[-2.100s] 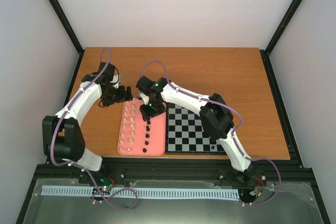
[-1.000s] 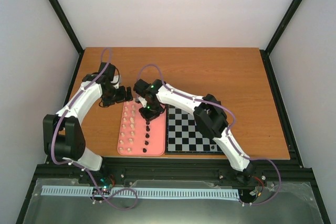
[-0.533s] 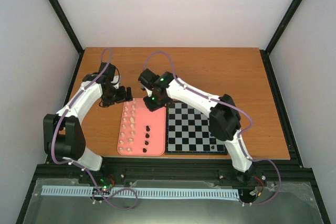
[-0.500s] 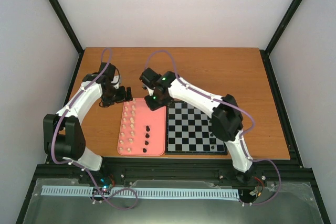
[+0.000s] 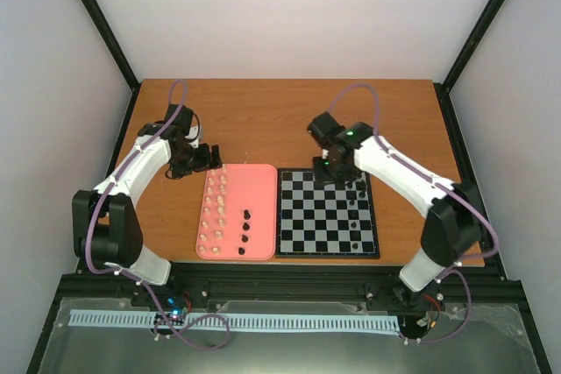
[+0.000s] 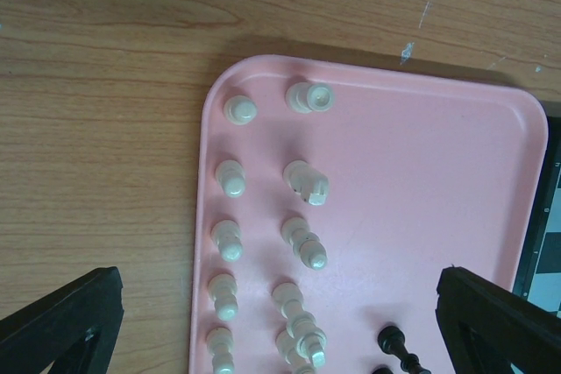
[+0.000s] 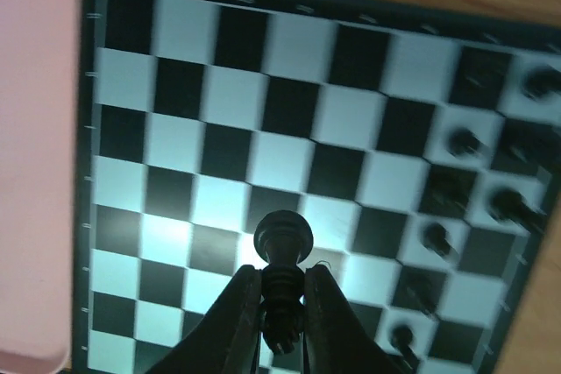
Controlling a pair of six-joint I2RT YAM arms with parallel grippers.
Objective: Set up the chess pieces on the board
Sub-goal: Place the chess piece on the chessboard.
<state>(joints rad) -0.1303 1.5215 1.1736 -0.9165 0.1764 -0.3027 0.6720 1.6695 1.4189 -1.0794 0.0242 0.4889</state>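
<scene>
The board [image 5: 307,216] lies right of the pink tray [image 5: 259,186]. My right gripper [image 5: 332,168] hovers over the board's far edge. In the right wrist view it [image 7: 282,278] is shut on a black chess piece [image 7: 282,238], held above the checks [image 7: 202,129]. Several black pieces [image 5: 354,192] stand along the board's right columns [image 7: 463,142]. Four more black pieces [image 5: 245,217] lie on the tray beside rows of cream-white pieces [image 5: 215,208]. My left gripper [image 5: 207,157] waits open at the tray's far left corner, its fingers [image 6: 66,321] spread wide above the white pieces [image 6: 305,183].
The pink tray [image 6: 421,181] rests on the wooden table [image 5: 394,120] against the board's left edge [image 6: 550,216]. Black frame posts stand at the table's corners. The left arm's elbow hangs over the table's near left side.
My right arm has swung right, from over the tray's far end to over the board's far edge, carrying the black piece. The left arm has not moved.
</scene>
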